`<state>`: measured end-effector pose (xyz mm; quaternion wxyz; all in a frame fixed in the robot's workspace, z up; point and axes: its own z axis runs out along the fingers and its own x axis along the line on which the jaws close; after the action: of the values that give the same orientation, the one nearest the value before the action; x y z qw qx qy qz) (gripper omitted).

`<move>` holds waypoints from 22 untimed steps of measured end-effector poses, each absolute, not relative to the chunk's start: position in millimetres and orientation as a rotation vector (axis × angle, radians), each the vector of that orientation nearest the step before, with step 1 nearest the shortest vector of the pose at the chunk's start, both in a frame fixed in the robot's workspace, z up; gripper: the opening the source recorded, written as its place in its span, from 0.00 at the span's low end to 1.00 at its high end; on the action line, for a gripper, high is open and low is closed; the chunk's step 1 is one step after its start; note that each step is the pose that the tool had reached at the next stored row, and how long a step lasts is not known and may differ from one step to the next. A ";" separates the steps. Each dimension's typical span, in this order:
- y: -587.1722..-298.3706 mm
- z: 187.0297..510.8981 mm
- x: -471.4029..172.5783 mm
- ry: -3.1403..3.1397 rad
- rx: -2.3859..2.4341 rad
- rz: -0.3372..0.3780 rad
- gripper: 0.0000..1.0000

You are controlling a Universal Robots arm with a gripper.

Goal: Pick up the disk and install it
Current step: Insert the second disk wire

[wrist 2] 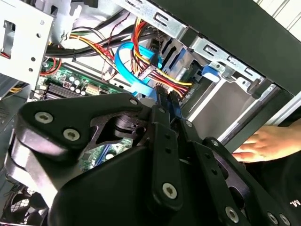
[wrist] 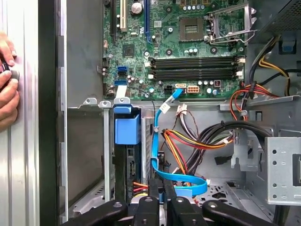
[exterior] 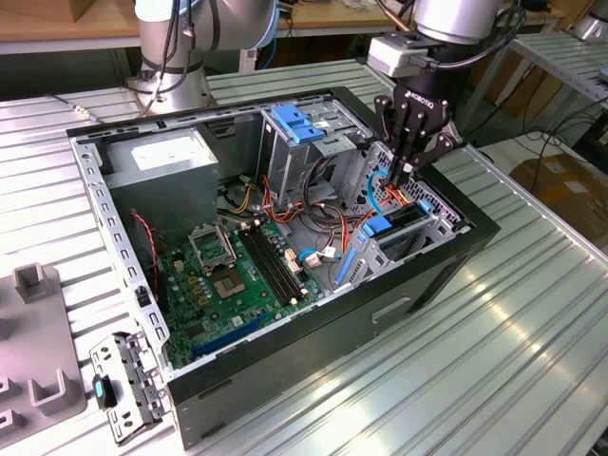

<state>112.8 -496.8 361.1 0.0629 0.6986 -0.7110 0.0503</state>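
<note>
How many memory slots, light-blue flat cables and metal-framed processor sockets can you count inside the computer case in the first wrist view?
memory slots: 4
light-blue flat cable: 1
metal-framed processor socket: 1
Total: 6

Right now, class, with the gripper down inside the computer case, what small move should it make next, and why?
Probably a small lift straight up. The gripper sits among the blue cable and red-yellow wires, beside the disk standing on edge in its bay, not over it.
</note>
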 end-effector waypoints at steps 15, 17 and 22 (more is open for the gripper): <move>-513.1 355.1 84.8 -2.225 2.186 0.224 0.16; -515.5 354.8 84.7 -2.227 2.189 0.230 0.16; -526.8 353.9 84.1 -2.235 2.194 0.237 0.16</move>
<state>84.1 -526.8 353.9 0.0005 0.6986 -0.7116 0.0753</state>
